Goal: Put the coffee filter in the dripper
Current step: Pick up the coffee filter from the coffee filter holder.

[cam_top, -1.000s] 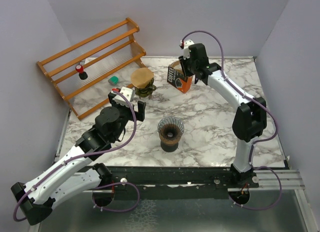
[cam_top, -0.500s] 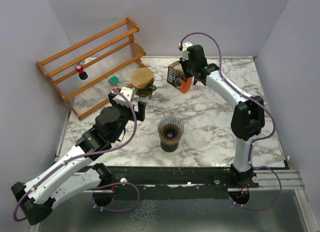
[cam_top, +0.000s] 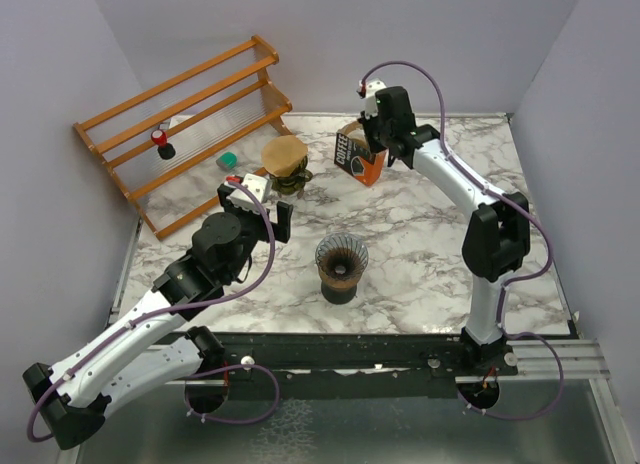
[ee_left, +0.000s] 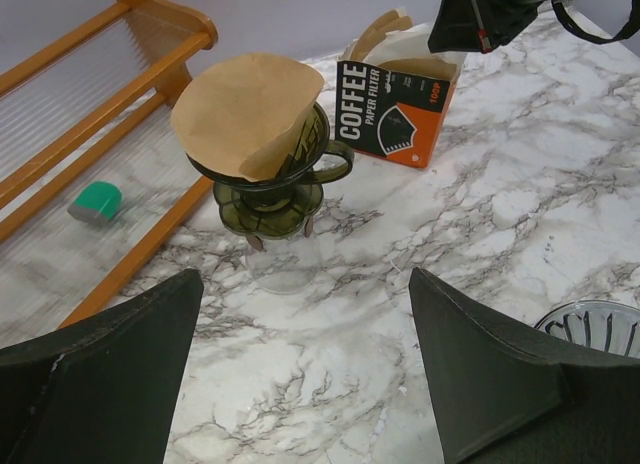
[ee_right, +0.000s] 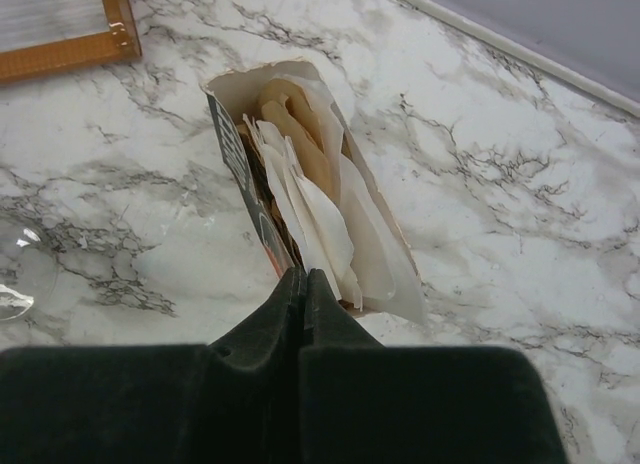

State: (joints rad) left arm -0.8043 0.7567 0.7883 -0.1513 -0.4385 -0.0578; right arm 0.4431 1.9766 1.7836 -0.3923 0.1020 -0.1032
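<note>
Right jaws barely shifted, seemingly touching filter box (ee_right: 232, 144).

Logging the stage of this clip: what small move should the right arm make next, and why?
Probably lift a filter out of the filter box: the right gripper hangs shut at its open top, a filter seemingly pinched, and the dark dripper sits empty.

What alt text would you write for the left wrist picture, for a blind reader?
A brown paper filter sits in a dark glass dripper on a marble table, seen between the fingers of the open left pincer. Behind it stands an orange and black filter box, with the right pincer above it, and a wooden rack at the left.
</note>
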